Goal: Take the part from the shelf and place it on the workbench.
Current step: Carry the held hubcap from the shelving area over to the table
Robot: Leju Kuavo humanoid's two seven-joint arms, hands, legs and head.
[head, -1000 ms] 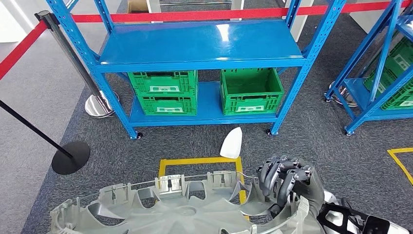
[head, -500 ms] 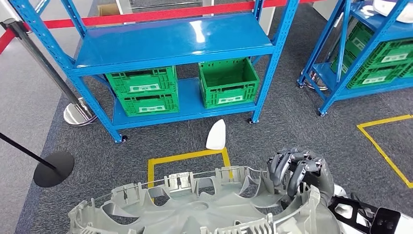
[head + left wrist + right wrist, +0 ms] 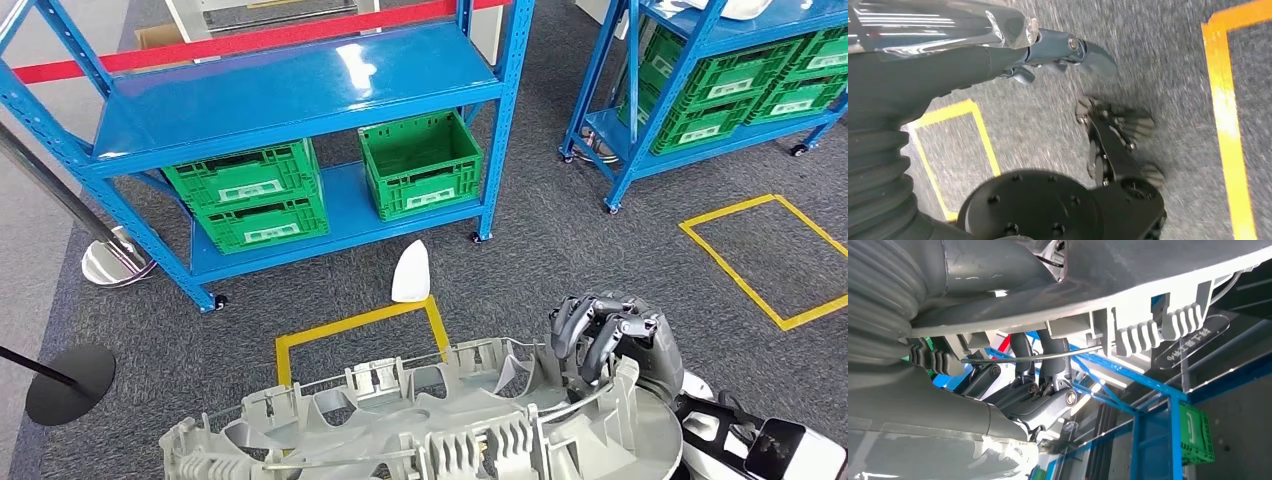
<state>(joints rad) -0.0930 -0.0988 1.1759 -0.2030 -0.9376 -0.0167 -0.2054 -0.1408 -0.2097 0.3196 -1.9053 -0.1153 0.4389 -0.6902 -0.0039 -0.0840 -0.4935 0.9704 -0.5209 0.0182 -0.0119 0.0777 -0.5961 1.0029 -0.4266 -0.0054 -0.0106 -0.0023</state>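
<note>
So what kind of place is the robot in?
Probably a factory storeroom or workshop. There are blue metal shelves with green crates, yellow squares taped on the floor, and the robot's right hand holds a big grey plastic part.

The part [image 3: 420,430] lies nearest, with the right hand [image 3: 610,340] at its right edge. Beyond it a shelf [image 3: 290,90] stands far left, crates [image 3: 250,195] on its lower level; a second shelf [image 3: 700,60] stands far right.
</note>
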